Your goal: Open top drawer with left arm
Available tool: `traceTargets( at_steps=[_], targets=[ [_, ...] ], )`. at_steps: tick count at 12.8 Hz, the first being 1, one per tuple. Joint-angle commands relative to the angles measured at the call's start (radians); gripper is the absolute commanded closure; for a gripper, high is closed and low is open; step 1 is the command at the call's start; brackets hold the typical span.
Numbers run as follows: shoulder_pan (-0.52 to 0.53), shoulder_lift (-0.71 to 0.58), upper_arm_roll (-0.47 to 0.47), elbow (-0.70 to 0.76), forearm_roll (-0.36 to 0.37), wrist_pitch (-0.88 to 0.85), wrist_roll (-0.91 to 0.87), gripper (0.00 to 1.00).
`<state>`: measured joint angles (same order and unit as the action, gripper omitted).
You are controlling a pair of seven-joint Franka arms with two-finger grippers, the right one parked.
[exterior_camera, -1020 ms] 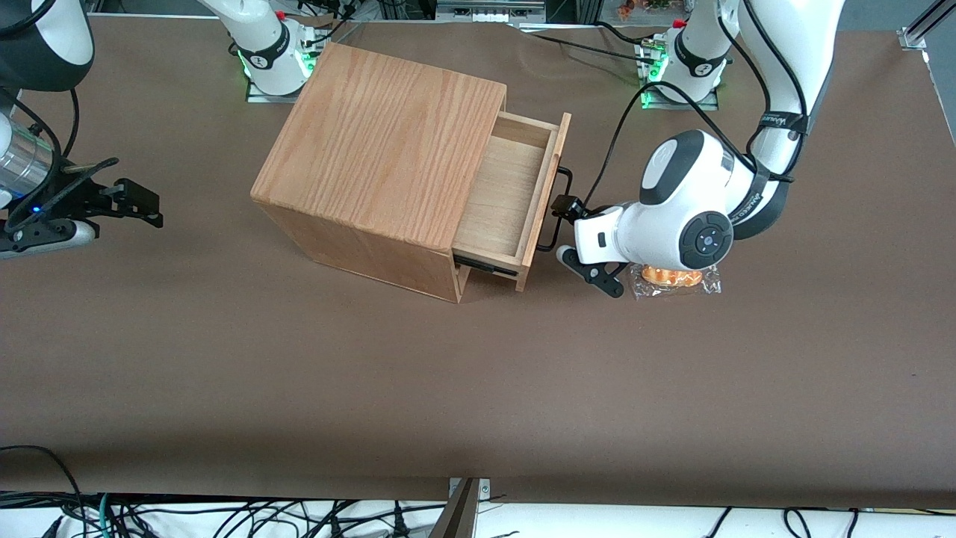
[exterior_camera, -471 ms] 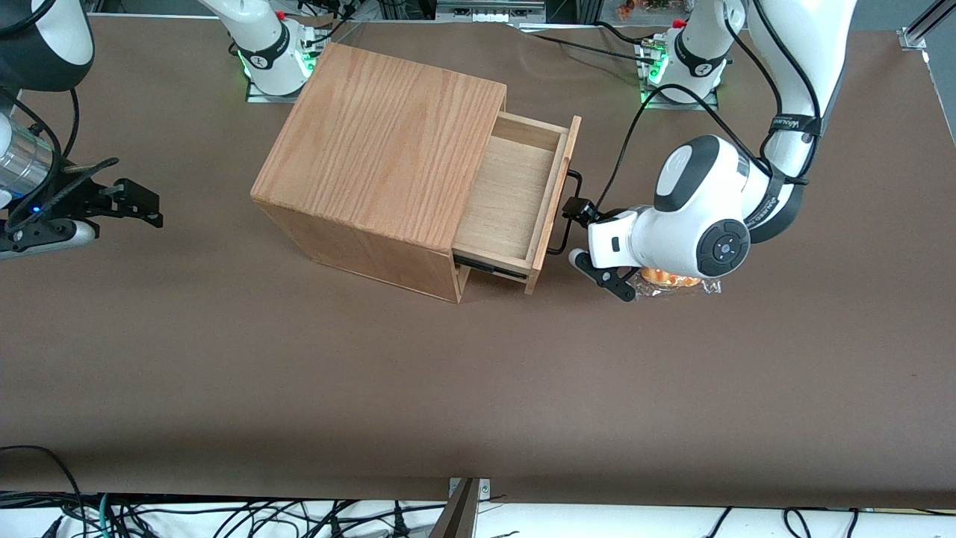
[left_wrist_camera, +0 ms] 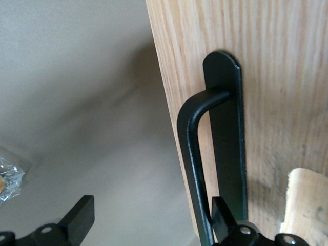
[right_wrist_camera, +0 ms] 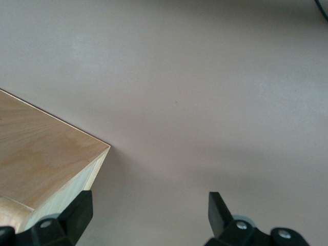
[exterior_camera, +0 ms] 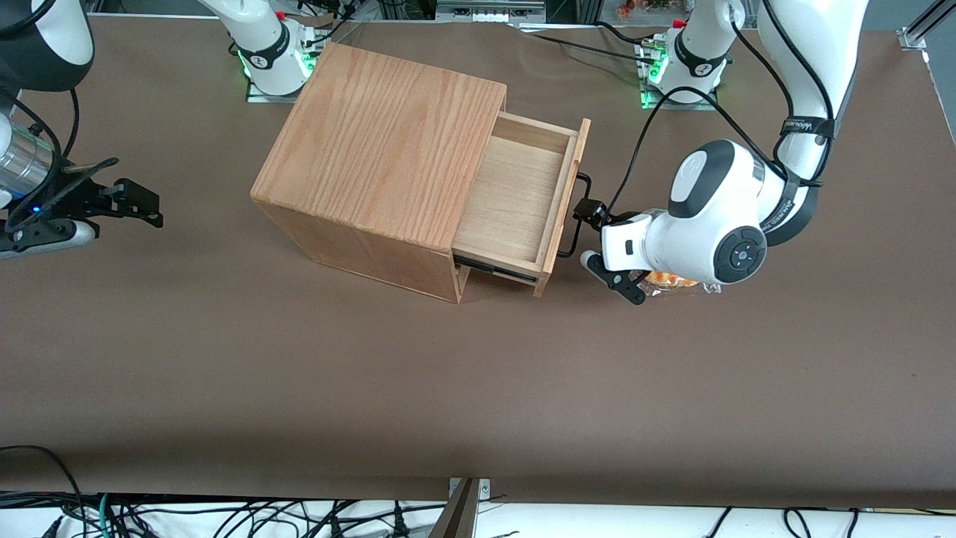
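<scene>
The drawer [exterior_camera: 515, 196] of the oak box [exterior_camera: 381, 134] stands pulled well out, its pale plywood inside bare. Its thin black bar handle [exterior_camera: 576, 243] [left_wrist_camera: 192, 154] runs along the oak front panel [left_wrist_camera: 277, 77]. The left arm [exterior_camera: 709, 224] reaches low in front of the drawer. My gripper [exterior_camera: 595, 217] [left_wrist_camera: 151, 220] is at the handle and open. One finger [left_wrist_camera: 224, 218] sits hooked between the bar and the front panel, while the other finger [left_wrist_camera: 77, 215] hangs apart over the table.
A clear bag with something orange inside [exterior_camera: 676, 282] [left_wrist_camera: 7, 177] lies on the brown table under the left arm's wrist. A black metal slide rail [exterior_camera: 493, 270] shows beneath the drawer. Arm bases [exterior_camera: 676, 63] stand at the table's farther edge.
The drawer has slid farther out of the box. My gripper, hooked on the handle, has moved with it toward the working arm's end of the table, now covering more of the bag.
</scene>
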<state>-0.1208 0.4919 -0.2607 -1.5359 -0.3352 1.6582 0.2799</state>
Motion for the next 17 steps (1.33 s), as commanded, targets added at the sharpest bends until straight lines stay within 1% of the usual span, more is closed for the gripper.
traceTargets(
  at_steps=[1, 6, 10, 14, 15, 16, 17],
  targets=[
    [0.032, -0.018, 0.001, -0.001, 0.027, -0.041, 0.062, 0.00],
    [0.023, -0.026, 0.000, 0.002, 0.025, -0.067, 0.045, 0.00],
    [0.027, -0.071, 0.000, 0.020, 0.010, -0.172, 0.013, 0.00],
    [0.056, -0.107, 0.031, 0.054, 0.027, -0.287, -0.011, 0.00],
    [0.078, -0.130, 0.031, 0.062, 0.051, -0.296, -0.011, 0.00],
    [0.096, -0.151, 0.029, 0.072, 0.095, -0.299, -0.011, 0.00],
    [0.107, -0.170, 0.032, 0.076, 0.119, -0.304, -0.011, 0.00]
  ],
)
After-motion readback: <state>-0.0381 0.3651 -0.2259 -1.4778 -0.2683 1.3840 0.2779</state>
